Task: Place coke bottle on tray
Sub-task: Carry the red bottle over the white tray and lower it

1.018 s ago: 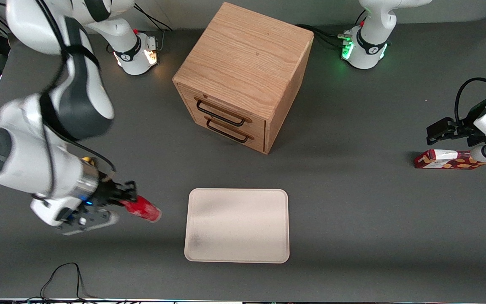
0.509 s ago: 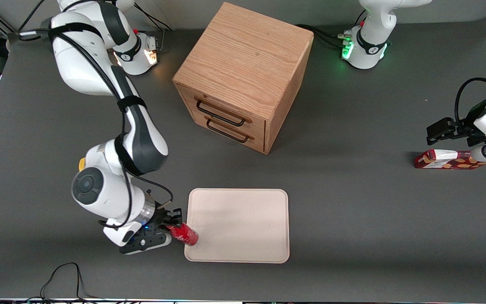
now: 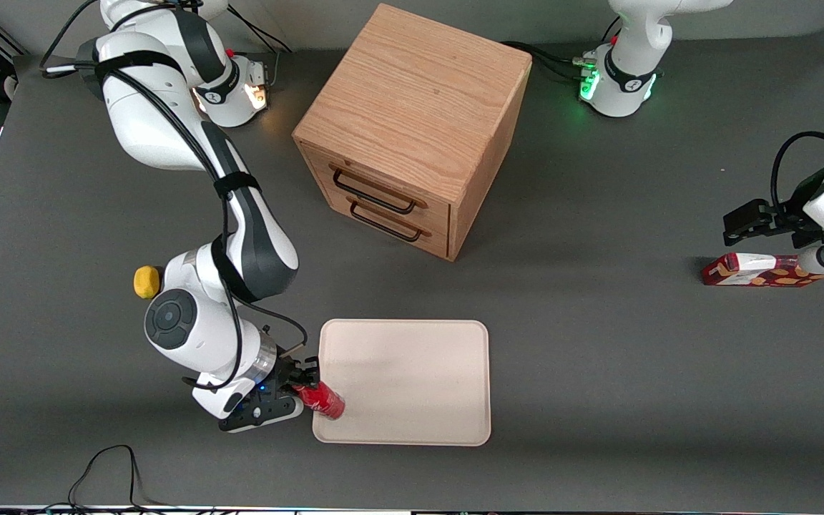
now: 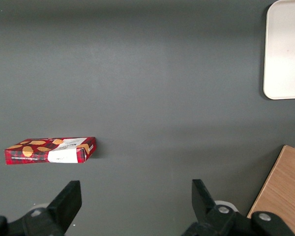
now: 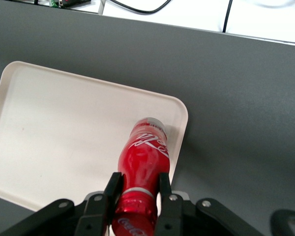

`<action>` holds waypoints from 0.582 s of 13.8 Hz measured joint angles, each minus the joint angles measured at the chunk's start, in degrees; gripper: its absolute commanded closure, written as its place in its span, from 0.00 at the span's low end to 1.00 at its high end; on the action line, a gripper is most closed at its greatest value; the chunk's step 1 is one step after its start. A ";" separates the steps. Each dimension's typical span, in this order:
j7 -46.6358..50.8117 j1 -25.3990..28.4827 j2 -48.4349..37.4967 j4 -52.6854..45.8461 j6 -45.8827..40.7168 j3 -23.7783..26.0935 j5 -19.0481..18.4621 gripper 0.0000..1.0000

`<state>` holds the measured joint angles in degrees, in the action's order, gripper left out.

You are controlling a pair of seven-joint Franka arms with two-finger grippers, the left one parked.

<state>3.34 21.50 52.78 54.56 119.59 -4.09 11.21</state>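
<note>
The red coke bottle (image 3: pixel 322 399) (image 5: pixel 141 162) is held by its neck in my right gripper (image 3: pixel 302 383) (image 5: pixel 137 189), whose two black fingers (image 5: pixel 113 189) are shut on it. It tilts with its base over the corner of the cream tray (image 3: pixel 412 372) (image 5: pixel 64 137) that is nearest the front camera and the working arm. I cannot tell whether the base touches the tray surface. The gripper itself sits just outside the tray's edge.
A wooden drawer cabinet (image 3: pixel 412 129) stands farther from the front camera than the tray. A yellow lemon (image 3: pixel 145 281) lies beside the working arm's wrist. A red-and-white carton (image 3: pixel 759 270) (image 4: pixel 51 150) lies toward the parked arm's end.
My right gripper has carried the bottle from the table beside the tray to over the tray's near corner. In the last half second it moved only slightly farther over the tray.
</note>
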 measured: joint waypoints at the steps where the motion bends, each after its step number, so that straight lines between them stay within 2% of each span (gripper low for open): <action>1: 0.00 0.00 0.32 0.19 1.17 0.00 0.00 0.99; 3: 0.00 -0.01 1.02 0.70 3.84 0.00 0.00 0.85; 5: 0.00 -0.01 1.49 1.26 5.24 0.00 0.00 0.19; 6: 0.00 -0.01 1.52 1.42 5.51 0.00 0.00 0.00; 8: 0.00 -0.01 1.39 1.40 5.80 0.00 0.00 0.00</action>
<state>3.35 21.49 54.17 55.97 125.40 -4.08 11.21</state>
